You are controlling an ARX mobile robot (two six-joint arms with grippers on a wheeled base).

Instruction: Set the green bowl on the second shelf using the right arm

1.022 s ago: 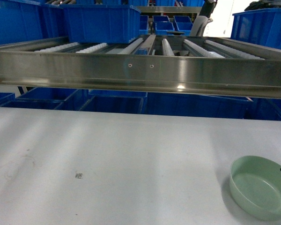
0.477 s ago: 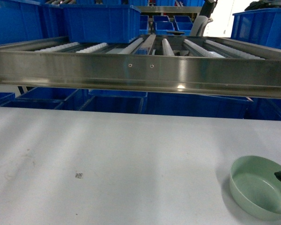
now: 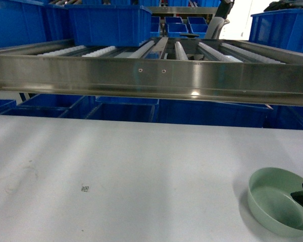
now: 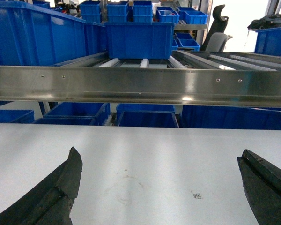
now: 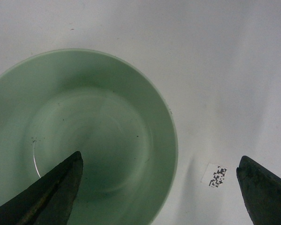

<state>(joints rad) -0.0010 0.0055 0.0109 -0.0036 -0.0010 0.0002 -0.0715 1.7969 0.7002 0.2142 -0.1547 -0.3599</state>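
right end effector [image 5: 159,187] spread apart, straddling green bowl [image 5: 79,136] rim; unreadable code sticker [image 5: 217,175] beside.

Front rail [image 3: 151,78]: the second shelf's steel rail spans the head view from 9 to 3 o'clock, barring a level path from the table [image 3: 141,171] onto the rollers.
Second shelf [image 3: 217,53]: open rollers at 12 to 2 o'clock; blue crate [image 3: 108,22] blocks the 11 o'clock part.
Under the rail: blue bins [image 3: 126,111] fill the gap at 12 o'clock.
Right claw [image 5: 159,187]: jaws wide, one finger over the green bowl [image 5: 84,136], the other outside its rim at 3 o'clock.
Left claw [image 4: 159,187]: spread above bare table.
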